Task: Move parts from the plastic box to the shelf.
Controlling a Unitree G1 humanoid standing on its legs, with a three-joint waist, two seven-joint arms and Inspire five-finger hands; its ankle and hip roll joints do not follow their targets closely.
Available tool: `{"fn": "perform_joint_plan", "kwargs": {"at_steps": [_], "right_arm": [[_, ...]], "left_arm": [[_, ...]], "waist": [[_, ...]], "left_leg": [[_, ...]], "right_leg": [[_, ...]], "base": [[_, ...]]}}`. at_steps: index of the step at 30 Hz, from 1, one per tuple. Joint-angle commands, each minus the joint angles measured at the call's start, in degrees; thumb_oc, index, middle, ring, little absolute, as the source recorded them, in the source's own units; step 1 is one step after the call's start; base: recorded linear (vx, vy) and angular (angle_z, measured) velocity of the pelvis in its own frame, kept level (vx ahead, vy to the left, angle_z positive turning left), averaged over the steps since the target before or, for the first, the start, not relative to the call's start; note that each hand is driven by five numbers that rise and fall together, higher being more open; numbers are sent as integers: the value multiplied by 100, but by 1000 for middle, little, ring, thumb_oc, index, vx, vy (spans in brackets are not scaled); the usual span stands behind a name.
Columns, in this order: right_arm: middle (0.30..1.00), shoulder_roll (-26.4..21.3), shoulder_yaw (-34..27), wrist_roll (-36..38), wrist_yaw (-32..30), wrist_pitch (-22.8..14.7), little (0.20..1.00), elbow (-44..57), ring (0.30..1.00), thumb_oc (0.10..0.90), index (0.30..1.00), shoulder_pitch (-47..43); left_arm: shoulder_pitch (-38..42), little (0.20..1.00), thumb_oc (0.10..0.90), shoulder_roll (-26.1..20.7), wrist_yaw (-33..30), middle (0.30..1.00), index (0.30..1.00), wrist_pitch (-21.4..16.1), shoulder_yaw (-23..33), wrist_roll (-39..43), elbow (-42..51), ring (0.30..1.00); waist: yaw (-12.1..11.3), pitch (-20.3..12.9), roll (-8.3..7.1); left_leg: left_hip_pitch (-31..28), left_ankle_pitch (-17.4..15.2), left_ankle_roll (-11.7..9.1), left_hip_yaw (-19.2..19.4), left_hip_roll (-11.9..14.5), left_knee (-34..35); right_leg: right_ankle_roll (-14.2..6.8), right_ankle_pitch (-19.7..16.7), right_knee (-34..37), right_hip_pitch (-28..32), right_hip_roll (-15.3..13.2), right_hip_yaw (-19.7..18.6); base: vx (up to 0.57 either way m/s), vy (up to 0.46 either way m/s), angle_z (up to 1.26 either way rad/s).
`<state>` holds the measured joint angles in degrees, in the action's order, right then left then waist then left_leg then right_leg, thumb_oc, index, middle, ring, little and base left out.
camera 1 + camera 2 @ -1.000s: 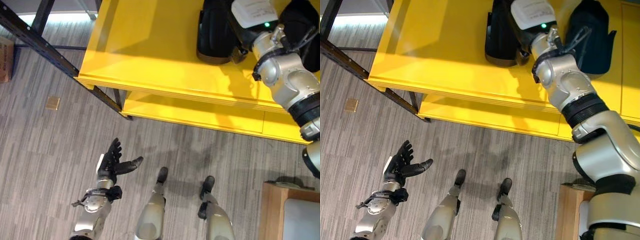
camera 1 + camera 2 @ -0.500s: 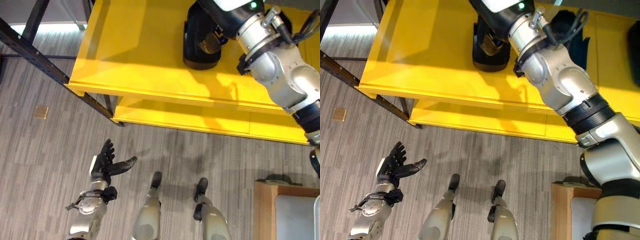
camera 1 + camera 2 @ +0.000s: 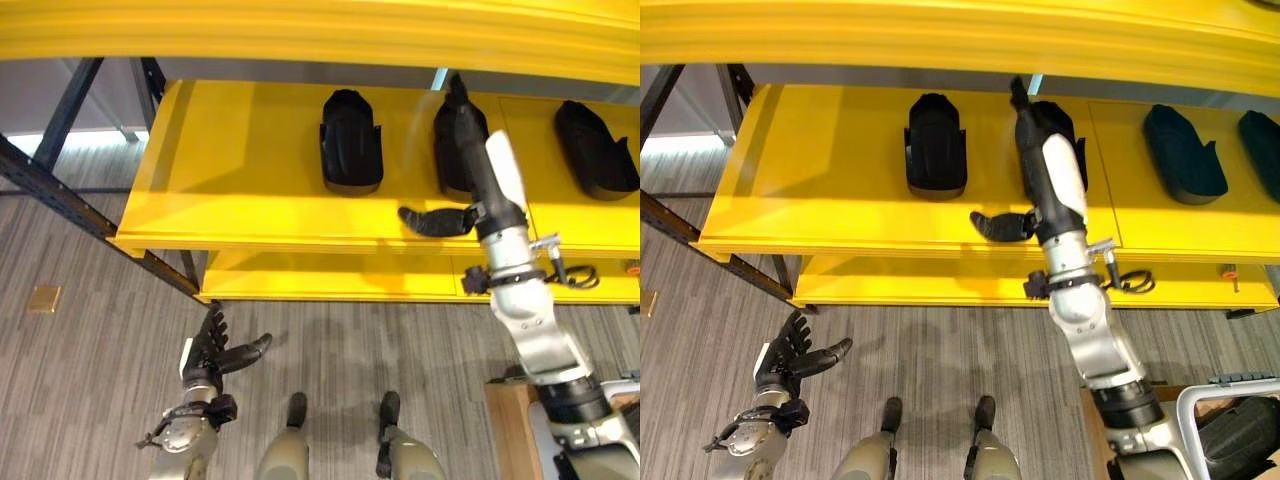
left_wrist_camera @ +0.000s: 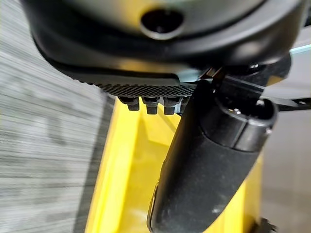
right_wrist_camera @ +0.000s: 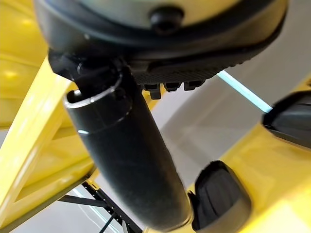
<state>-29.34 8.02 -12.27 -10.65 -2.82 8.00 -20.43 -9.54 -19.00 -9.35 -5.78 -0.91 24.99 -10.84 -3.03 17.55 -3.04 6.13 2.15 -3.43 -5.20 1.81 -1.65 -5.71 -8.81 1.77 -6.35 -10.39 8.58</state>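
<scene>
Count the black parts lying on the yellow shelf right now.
4: left part, one behind the right robot hand, third part, fourth part cut by the edge; more may be hidden.

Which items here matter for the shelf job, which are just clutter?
Job:
- yellow shelf
- black parts on it, one behind the arm
- right robot hand, open over the shelf
- left robot hand, open, idle

Clutter:
- small tan square on the floor

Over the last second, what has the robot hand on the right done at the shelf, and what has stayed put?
The right robot hand has let go of the black part, which stands on the yellow shelf, and now stretches open beside it. The camera has tilted up too. The left robot hand stays open, well above the floor.
</scene>
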Motion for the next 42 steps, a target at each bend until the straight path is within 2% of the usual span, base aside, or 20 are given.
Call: {"fn": "perform_joint_plan", "kwargs": {"at_steps": [1,8,10,12,13,15,16,17,18,20,21,22,23,26,28,29,30,31,37,42], "right_arm": [[1000,-12,-205,248,-176,-740,1000,559,1000,900,1000,-214],[1000,306,-171,447,-78,-852,1000,708,1000,900,1000,298],[1000,377,-101,452,-53,-857,1000,698,1000,900,1000,345],[1000,431,24,432,-84,-859,1000,620,1000,900,1000,261],[1000,480,134,423,-97,-856,1000,543,1000,900,1000,144],[1000,519,259,415,-118,-849,1000,478,1000,900,1000,21],[1000,501,264,409,-104,-856,1000,481,1000,900,1000,39],[1000,462,173,316,-116,-860,1000,556,1000,900,1000,159],[1000,463,165,316,-115,-858,1000,561,1000,900,1000,160],[1000,499,188,273,-151,-855,1000,568,1000,900,1000,96],[1000,529,302,145,-228,-833,1000,464,1000,900,1000,-73],[1000,538,313,130,-243,-836,1000,442,1000,900,1000,-88],[1000,572,343,80,-281,-808,1000,366,1000,900,1000,-122],[1000,510,268,-103,-326,-694,1000,328,1000,900,1000,5],[1000,434,137,-144,-345,-730,1000,414,1000,900,1000,219],[1000,431,130,-141,-339,-728,1000,430,1000,900,1000,240],[1000,389,56,-104,-326,-737,1000,439,1000,900,1000,420],[1000,387,52,-103,-325,-736,1000,445,1000,900,1000,423],[1000,219,-431,55,-394,-881,1000,679,1000,900,1000,1169],[1000,224,-641,102,-581,-969,1000,698,1000,900,1000,1404]], "left_arm": [[-283,1000,900,-331,-54,1000,1000,-409,17,-481,478,1000],[-193,1000,900,-425,-103,1000,1000,-488,-33,-814,536,1000],[-171,1000,900,-441,-131,1000,1000,-524,-15,-817,582,1000],[-149,1000,900,-444,-186,1000,1000,-574,11,-749,607,1000],[-97,1000,900,-427,-229,1000,1000,-577,39,-725,630,1000],[-104,1000,900,-384,-239,1000,1000,-601,94,-658,667,1000],[-113,1000,900,-374,-226,1000,1000,-617,95,-629,685,1000],[-13,1000,900,-451,-249,1000,1000,-633,38,-559,675,1000],[-4,1000,900,-455,-250,1000,1000,-634,34,-557,672,1000],[5,1000,900,-483,-302,1000,1000,-646,70,-542,735,1000],[-30,1000,900,-463,-368,1000,1000,-662,138,-501,781,1000],[-37,1000,900,-467,-368,1000,1000,-665,141,-501,786,1000],[-81,1000,900,-440,-371,1000,1000,-694,165,-441,783,1000],[-132,1000,900,-362,-394,1000,1000,-717,243,-343,767,1000],[-204,1000,900,-268,-404,1000,1000,-728,258,-318,830,1000],[-211,1000,900,-268,-403,1000,1000,-727,251,-318,831,1000],[-241,1000,900,-251,-319,1000,1000,-711,194,-321,864,1000],[-238,1000,900,-250,-319,1000,1000,-712,192,-321,863,1000],[-45,1000,900,-131,-112,1000,1000,-694,-86,-340,859,1000],[131,1000,900,-88,-103,1000,1000,-712,-208,-334,814,1000]], "waist": [[58,-1039,-125],[187,-1058,-206],[188,-1004,-222],[53,-904,-171],[-86,-809,-88],[-199,-752,-31],[-175,-724,-8],[-121,-712,-27],[-140,-726,-41],[-227,-748,-14],[-476,-787,-64],[-481,-762,-78],[-518,-767,-131],[-443,-876,-209],[-299,-944,-196],[-309,-953,-181],[-206,-964,-131],[-209,-969,-128],[301,-974,123],[512,-918,177]], "left_leg": [[-302,-558,397,20,-238,22],[-456,-633,574,257,-486,122],[-476,-654,619,362,-513,101],[-504,-639,629,567,-431,113],[-548,-632,600,751,-331,107],[-533,-563,579,954,-205,98],[-556,-565,566,948,-145,90],[-427,-495,600,900,-108,40],[-394,-472,603,919,-117,38],[-295,-463,611,1047,-53,-13],[-187,-557,521,1252,53,-113],[-148,-498,537,1328,45,-159],[-193,-511,489,1391,88,-128],[-176,-380,349,1501,273,-97],[-236,-194,168,1643,570,15],[-244,-184,148,1644,597,28],[-313,-69,20,1714,802,111],[-300,-38,19,1716,807,124],[-484,544,-396,2010,1493,473],[-498,778,-504,2051,1814,243]], "right_leg": [[-668,-121,-207,-23,-670,-109],[-814,-645,-135,-178,-873,-388],[-860,-830,-141,-273,-901,-338],[-852,-777,-355,-381,-1037,201],[-827,-606,-587,-318,-1224,919],[-766,-502,-811,-174,-1458,1532],[-735,-409,-960,-84,-1420,1393],[-663,-127,-1333,-50,-1182,755],[-653,-144,-1338,-97,-1190,731],[-622,-1,-1480,-12,-1260,926],[-725,49,-1407,282,-1469,1460],[-675,-36,-1333,300,-1484,1541],[-687,-28,-1144,362,-1408,1584],[-713,28,-826,384,-1174,1306],[-650,285,-599,396,-896,1289],[-632,293,-594,398,-867,1292],[-570,457,-493,439,-675,1278],[-555,435,-477,427,-666,1279],[-286,826,-431,337,-14,1098],[-65,985,-461,275,369,825]], "base": [[28,284,-3],[-12,133,-9],[-52,86,-23],[-121,87,-56],[-154,92,-94],[-138,32,-114],[-145,-63,-84],[-102,-66,-42],[-122,-52,-7],[-94,-86,-11],[-120,-125,-49],[-88,-167,-70],[-38,-144,-89],[16,-251,-57],[14,-288,-29],[21,-263,-54],[9,-148,-56],[15,-189,-39],[25,-209,-27],[36,-193,-26]]}}
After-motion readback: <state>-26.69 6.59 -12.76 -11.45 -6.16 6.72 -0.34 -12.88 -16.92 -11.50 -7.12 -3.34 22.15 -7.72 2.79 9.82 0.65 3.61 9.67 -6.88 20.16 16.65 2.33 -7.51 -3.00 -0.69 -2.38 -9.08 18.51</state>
